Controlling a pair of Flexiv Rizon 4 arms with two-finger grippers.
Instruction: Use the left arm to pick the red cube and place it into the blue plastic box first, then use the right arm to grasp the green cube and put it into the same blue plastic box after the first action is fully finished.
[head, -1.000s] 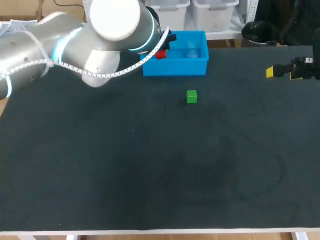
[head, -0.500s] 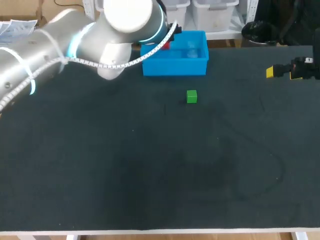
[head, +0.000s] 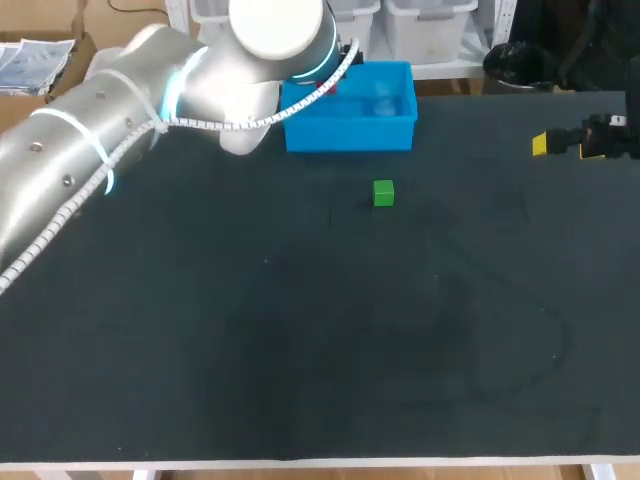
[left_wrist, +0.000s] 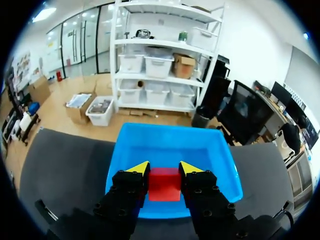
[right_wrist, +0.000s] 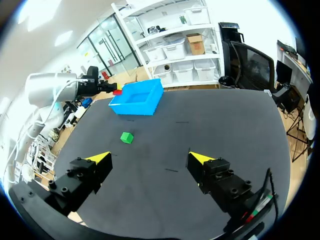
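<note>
The left gripper (left_wrist: 164, 170) is clamped on the small red cube (left_wrist: 164, 184), one yellow-tipped finger pressing each side. It holds the cube over the inside of the open blue plastic box (left_wrist: 170, 147), close to the wall nearest the gripper. The cube is a plain, sharp-edged block of even red. The small green cube (head: 383, 193) sits on the dark table mat (head: 300, 330), near the box and well ahead of the right gripper (right_wrist: 151, 158), whose fingers stand wide apart, holding nothing.

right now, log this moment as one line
left hand shut on red cube at blue box | green cube on table | right hand open, empty
</note>
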